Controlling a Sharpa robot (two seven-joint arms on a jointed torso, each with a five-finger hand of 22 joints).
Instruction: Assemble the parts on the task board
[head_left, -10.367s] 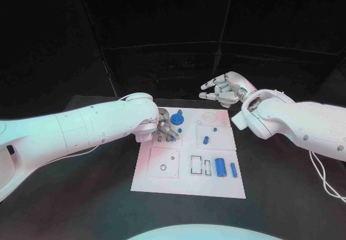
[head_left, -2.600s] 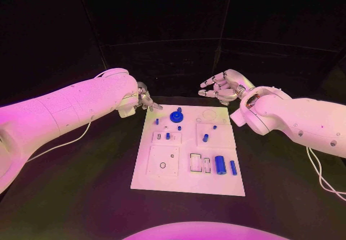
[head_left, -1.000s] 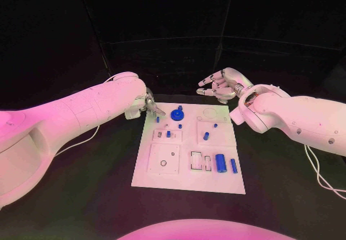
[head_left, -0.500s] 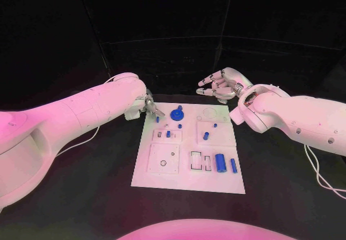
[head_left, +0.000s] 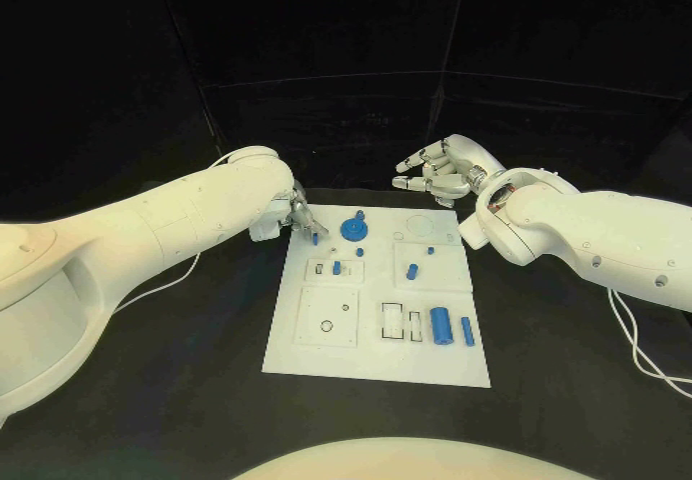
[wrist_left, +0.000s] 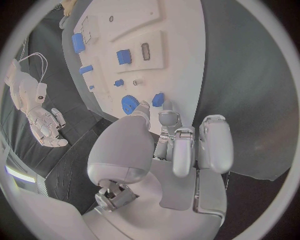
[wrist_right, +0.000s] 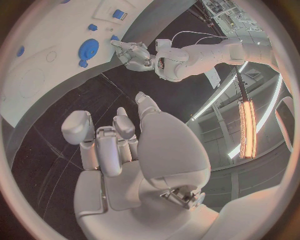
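Two hands hang over the task board's (head_left: 378, 350) far end. Left hand (head_left: 303, 220) reaches for a small blue part (head_left: 316, 238) with its fingertips; right hand (head_left: 444, 170) hovers beyond, fingers spread, holding nothing.

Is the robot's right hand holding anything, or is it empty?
Empty: the right hand hovers beyond the task board, fingers apart.
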